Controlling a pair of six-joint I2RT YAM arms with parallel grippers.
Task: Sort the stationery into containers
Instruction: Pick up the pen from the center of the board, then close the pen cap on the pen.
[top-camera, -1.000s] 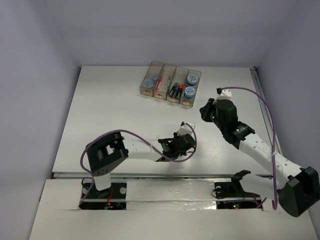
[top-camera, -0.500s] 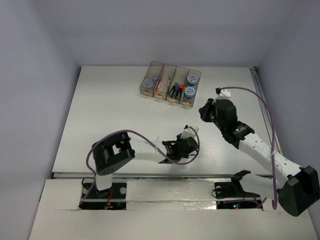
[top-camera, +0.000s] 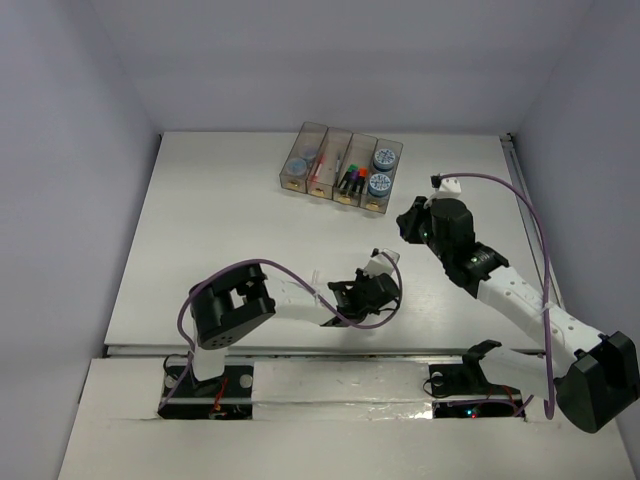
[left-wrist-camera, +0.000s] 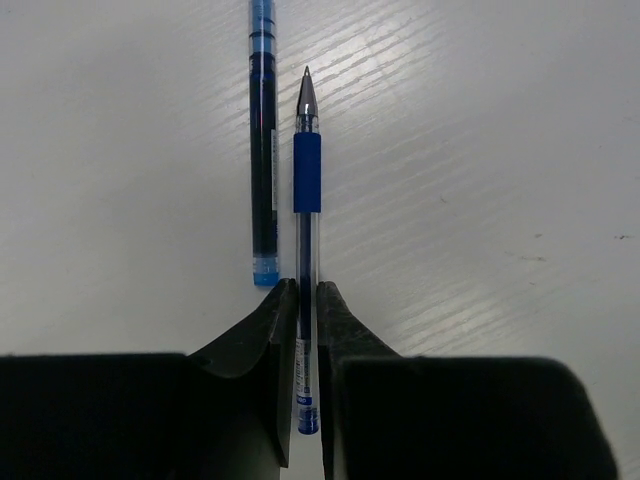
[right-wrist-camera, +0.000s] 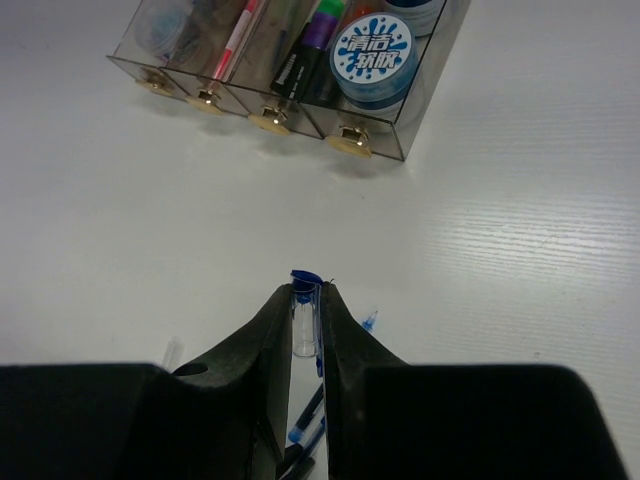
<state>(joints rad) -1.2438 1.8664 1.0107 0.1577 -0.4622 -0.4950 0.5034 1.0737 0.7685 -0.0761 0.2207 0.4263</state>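
A blue pen (left-wrist-camera: 307, 200) with a blue rubber grip lay flat on the white table (left-wrist-camera: 480, 150). Its metal tip pointed to the top of the left wrist view and its rear end ran down to the lower centre. The left gripper (left-wrist-camera: 305, 290) had its two dark fingers pressed against the clear barrel, one on each side, behind the grip. Just left of it and parallel lay a second, darker blue pen (left-wrist-camera: 263, 140), close beside the first. The two did not touch.

In the overhead view the left gripper (top-camera: 378, 290) sat low on the table at lower centre, and the pens there were too small to make out. Up and to the right hung the right gripper (top-camera: 408, 225). In its own wrist view the right gripper (right-wrist-camera: 305, 295) had its fingers drawn close on a clear pen cap with a blue top (right-wrist-camera: 305, 310), the top poking out past the fingertips. More bits of blue showed lower between the fingers, too unclear to name.

The containers (right-wrist-camera: 425, 95) stood at the top of that view, four joined smoky bins with brass-coloured knobs. The right-hand bin held round tubs (right-wrist-camera: 372, 52) with blue and white lids. The next bin held highlighters (right-wrist-camera: 305, 60) and another held a pink pen (right-wrist-camera: 238, 35). From overhead, the containers (top-camera: 340, 165) stood in the upper middle, well apart from both grippers.
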